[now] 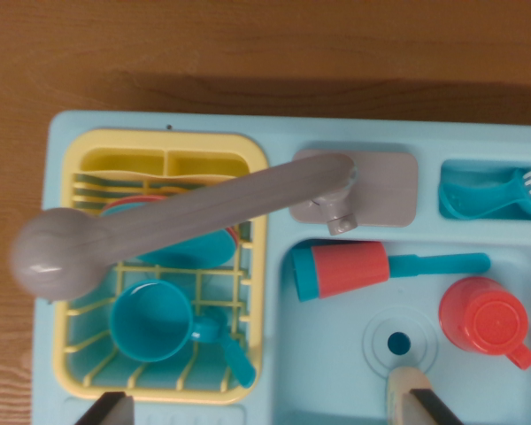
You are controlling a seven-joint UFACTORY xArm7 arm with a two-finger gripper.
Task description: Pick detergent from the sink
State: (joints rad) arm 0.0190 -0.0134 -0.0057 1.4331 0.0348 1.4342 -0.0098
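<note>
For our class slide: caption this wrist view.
Toy sink from above: grey faucet swung over yellow dish rack.

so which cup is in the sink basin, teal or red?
The red cup, upside down at the basin's right side by the drain. The teal cup sits in the yellow dish rack on the wrist view's left.

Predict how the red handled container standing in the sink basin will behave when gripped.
The red container looks like hard moulded plastic, so probably stiff and light. Its glossy round wall may slip. Upside down on the smooth sink floor, it could tip if nudged.
</note>
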